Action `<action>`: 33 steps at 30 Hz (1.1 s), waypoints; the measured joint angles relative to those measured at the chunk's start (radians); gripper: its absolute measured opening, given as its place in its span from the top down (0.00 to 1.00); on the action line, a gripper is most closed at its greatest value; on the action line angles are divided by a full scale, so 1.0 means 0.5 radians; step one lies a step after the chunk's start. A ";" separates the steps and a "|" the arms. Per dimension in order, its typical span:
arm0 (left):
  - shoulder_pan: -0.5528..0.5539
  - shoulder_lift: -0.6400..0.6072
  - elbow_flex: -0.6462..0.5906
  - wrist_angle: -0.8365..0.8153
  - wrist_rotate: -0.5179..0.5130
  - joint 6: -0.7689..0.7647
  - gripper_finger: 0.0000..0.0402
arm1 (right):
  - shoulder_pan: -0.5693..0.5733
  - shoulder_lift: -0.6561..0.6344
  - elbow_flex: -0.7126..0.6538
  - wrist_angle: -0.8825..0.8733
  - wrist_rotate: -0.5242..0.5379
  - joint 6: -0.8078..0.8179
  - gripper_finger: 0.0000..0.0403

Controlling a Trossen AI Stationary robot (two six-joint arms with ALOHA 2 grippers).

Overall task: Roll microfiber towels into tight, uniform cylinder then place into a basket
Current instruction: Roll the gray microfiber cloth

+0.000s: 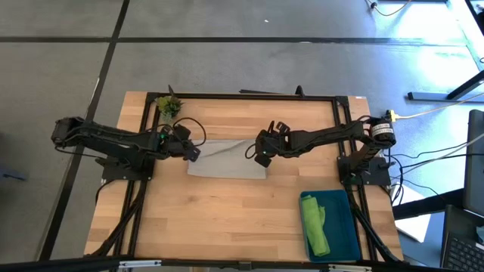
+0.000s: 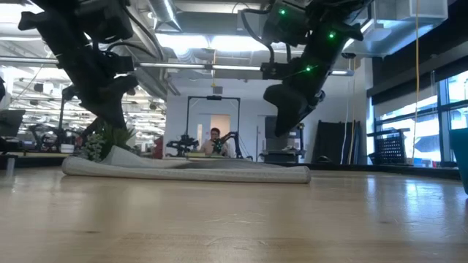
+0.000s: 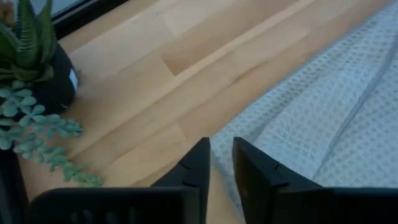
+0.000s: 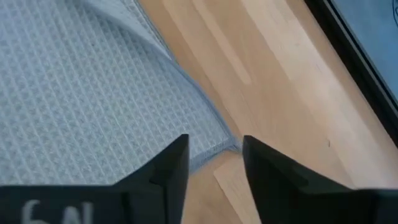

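Note:
The pale grey-beige towel [image 1: 227,160] lies flat on the table's middle, with a few creases and its left end [image 2: 117,152] slightly humped. My left gripper [image 1: 193,152] hovers over the towel's left edge [image 3: 219,149], its fingers [image 3: 198,163] a narrow gap apart. My right gripper [image 1: 258,156] is open just above the towel's right edge, with a towel corner [image 4: 227,145] showing between its fingers [image 4: 177,158]. In the low view it [image 2: 281,120] is clear of the cloth. The lime green towel [image 1: 316,225] lies loosely rolled in the teal basket [image 1: 342,219] at the near right.
A small potted plant [image 1: 168,106] stands at the far left, close to my left gripper; it also shows in the left wrist view [image 3: 31,68]. A black frame [image 1: 249,96] runs round the table. Bare wood lies in front of the grey towel.

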 joint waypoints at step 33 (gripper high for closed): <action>-0.639 0.446 -0.163 0.372 0.674 0.141 0.78 | 0.145 0.383 0.004 0.347 -0.790 -0.202 0.53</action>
